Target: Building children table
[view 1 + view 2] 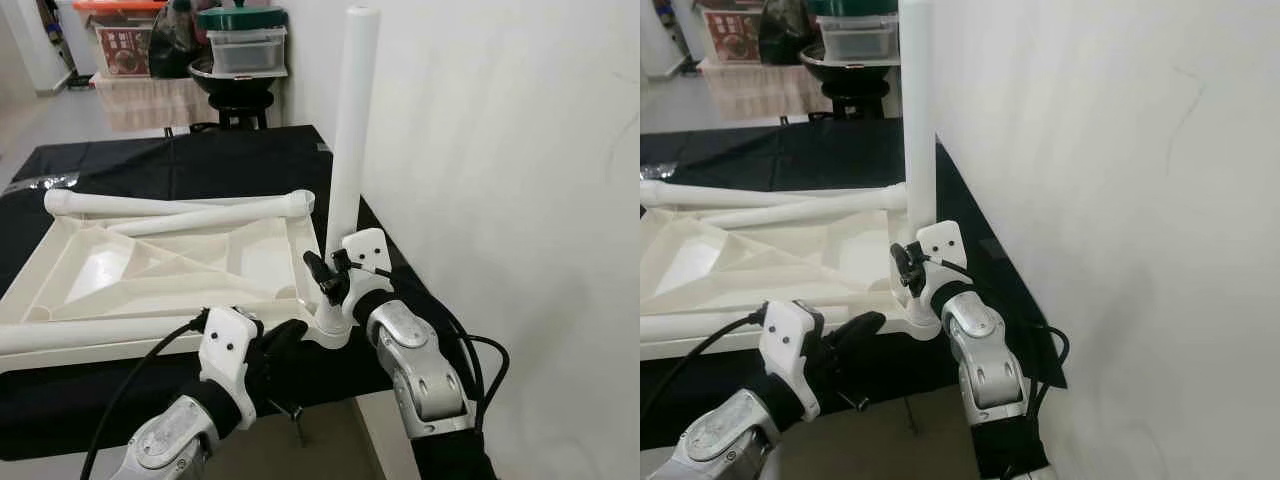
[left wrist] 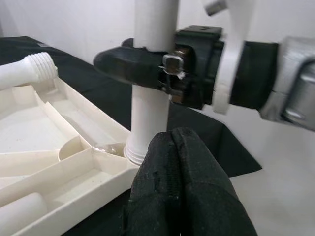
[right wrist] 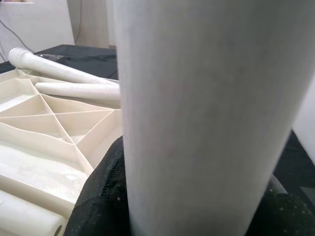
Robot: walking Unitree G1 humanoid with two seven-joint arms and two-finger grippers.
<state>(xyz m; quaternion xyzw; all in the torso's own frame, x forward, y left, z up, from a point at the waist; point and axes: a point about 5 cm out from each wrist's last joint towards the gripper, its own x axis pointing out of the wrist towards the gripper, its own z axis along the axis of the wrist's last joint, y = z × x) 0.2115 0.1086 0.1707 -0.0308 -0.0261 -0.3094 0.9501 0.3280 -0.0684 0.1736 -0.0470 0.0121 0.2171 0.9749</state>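
On a black-draped surface (image 1: 200, 160) beside a white wall (image 1: 520, 150), an upturned white children's tabletop (image 1: 170, 265) lies with its ribbed underside showing. At the tabletop's near corner by the wall, a white leg (image 1: 352, 130) stands upright in its socket, the right gripper (image 1: 335, 275) with its black fingers (image 2: 133, 64) open around the leg's lower part. The left gripper (image 1: 285, 340), fingers pressed together and holding nothing, sits just below the same corner at the tabletop's near edge. Two more loose legs (image 1: 200, 208) lie across the tabletop's far side, a third leg (image 1: 90, 335) along its near edge. Storage boxes (image 1: 245, 45) stand beyond the tabletop.
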